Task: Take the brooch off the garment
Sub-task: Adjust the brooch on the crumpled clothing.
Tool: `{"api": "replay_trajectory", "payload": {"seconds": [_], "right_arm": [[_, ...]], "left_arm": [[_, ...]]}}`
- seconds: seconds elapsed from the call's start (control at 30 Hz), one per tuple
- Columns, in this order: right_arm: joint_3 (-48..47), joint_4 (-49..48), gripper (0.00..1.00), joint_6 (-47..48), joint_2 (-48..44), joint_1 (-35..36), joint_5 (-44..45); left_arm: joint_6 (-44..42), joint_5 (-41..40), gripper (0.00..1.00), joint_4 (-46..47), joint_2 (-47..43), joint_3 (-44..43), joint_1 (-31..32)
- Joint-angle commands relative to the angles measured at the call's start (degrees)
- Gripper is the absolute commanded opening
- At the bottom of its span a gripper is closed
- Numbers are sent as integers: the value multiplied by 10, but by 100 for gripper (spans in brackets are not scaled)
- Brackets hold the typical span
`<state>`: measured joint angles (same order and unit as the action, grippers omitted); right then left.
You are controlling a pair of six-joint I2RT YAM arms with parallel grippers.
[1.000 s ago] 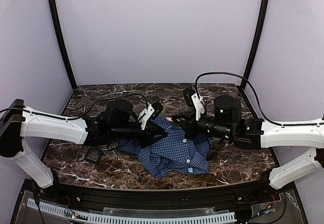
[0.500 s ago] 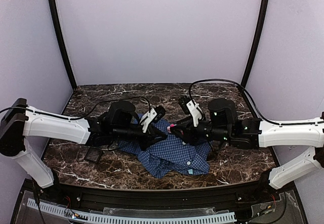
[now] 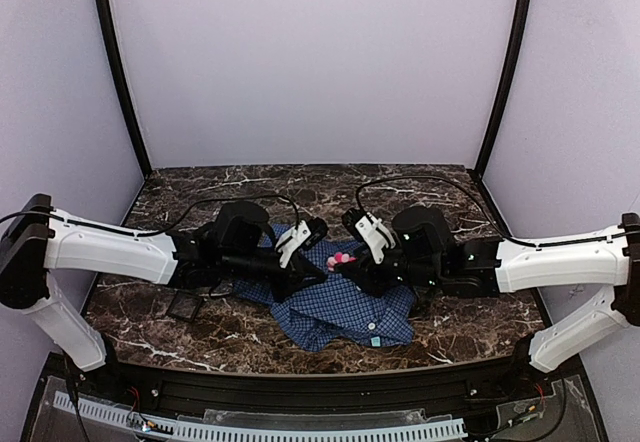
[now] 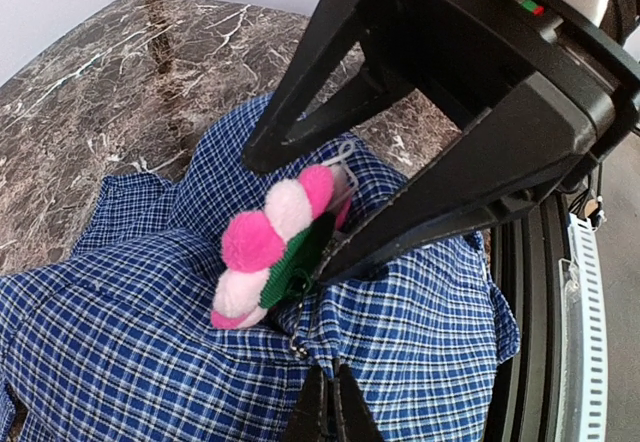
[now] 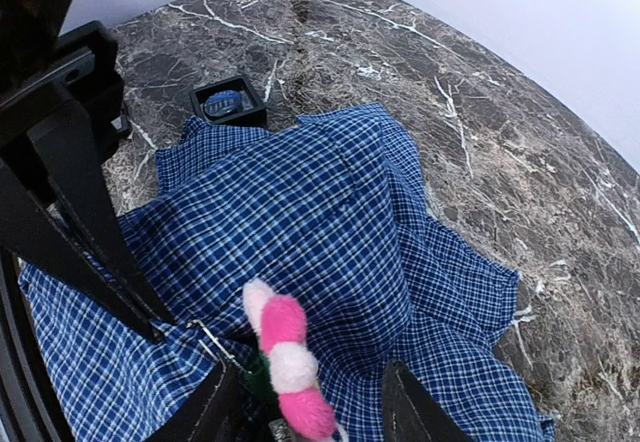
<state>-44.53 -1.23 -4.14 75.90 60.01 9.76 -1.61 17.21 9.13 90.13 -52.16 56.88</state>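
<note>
Brooch [image 4: 275,247] stands pinned, garment [image 4: 130,362] bunched beneath it, right fingers [image 5: 212,407] spread either side of it, left fingers [image 4: 312,417] pinching cloth just below it. Best close squarely on the petals, then pull straight away.

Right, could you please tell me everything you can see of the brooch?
The brooch is a soft, yarn-like flower of pink and pale puffed petals on a green backing. It stands on edge on a raised fold of the checked shirt, between the open fingers of the right gripper; one finger seems to touch its backing.
</note>
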Motion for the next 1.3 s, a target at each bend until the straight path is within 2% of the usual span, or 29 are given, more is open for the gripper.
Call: {"api": "replay_trajectory", "payload": {"seconds": [0.0, 0.23, 0.47, 0.63, 0.83, 0.93, 1.13, 1.2, 1.27], "right_arm": [[4, -13, 49, 27, -5, 4, 24], [9, -12, 55, 56, -19, 5, -18], [22, -31, 51, 74, -31, 9, -147], [15, -28, 42, 83, -26, 17, -169], [16, -36, 38, 86, -21, 33, -185], [20, -47, 29, 80, -15, 40, -196], [42, -108, 1, 29, -11, 54, -199], [47, -124, 0, 6, -13, 55, -172], [45, -126, 0, -6, -13, 55, -145]], "left_arm": [[-41, 27, 1, -23, -31, 0, -1], [-76, 53, 1, -49, -54, 3, -1], [-112, 114, 1, -84, -81, 0, 0], [-135, 135, 1, -120, -104, -3, -1], [-149, 145, 1, -130, -112, -10, -1], [-147, 127, 1, -115, -110, -9, -1], [-131, 42, 1, -65, -113, 15, -1], [-122, 3, 2, -53, -118, 26, -1], [-112, -26, 11, -40, -129, 39, -1]]}}
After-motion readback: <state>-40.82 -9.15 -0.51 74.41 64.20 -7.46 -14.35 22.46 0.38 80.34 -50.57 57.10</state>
